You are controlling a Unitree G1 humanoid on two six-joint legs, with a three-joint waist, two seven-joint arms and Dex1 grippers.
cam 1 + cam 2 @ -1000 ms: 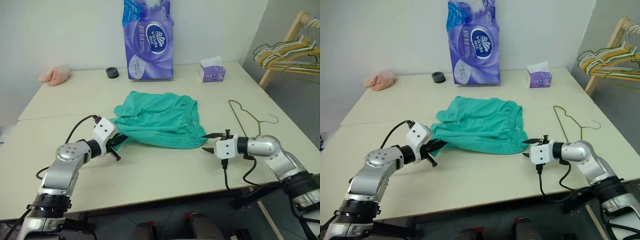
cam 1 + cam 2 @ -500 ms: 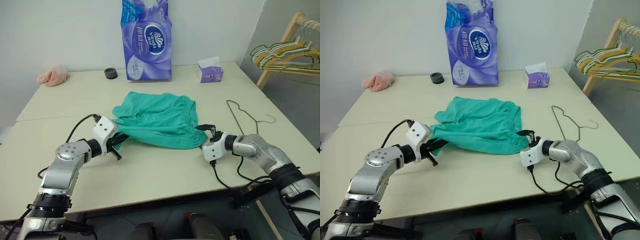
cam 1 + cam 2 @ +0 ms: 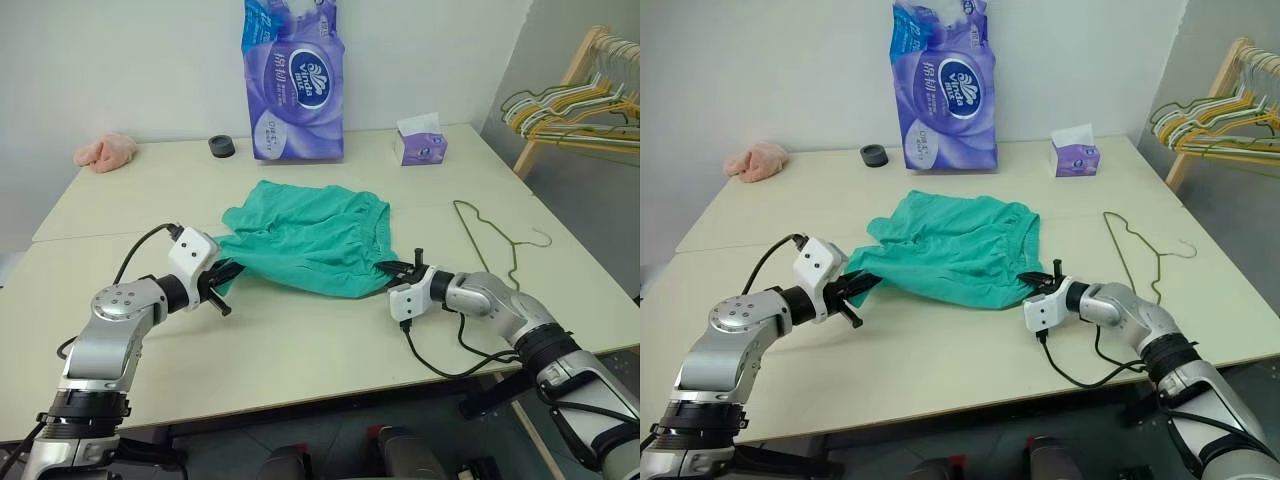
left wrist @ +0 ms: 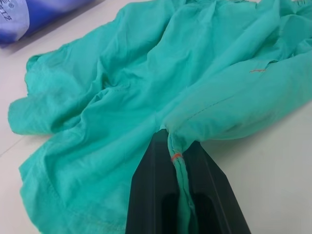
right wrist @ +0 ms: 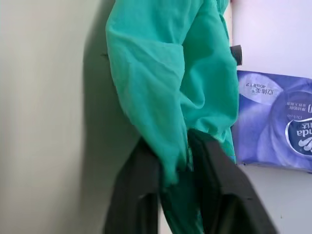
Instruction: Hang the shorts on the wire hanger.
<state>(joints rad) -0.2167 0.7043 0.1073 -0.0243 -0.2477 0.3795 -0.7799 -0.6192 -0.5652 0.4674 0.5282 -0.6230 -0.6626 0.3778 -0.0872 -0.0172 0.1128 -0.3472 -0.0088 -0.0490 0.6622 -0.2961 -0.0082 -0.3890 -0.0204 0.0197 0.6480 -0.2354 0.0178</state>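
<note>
Shorts (image 3: 305, 238) as landmark, flat mid-table. Left gripper (image 3: 222, 277) clamped on their left edge; right gripper (image 3: 396, 272) closing on right waistband corner. Hanger (image 3: 487, 231) right of shorts, apart, untouched. Step: two-handed grasp being made. Next, likely: lift.

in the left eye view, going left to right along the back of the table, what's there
pink cloth → black ring → purple tissue pack → small tissue box
</note>
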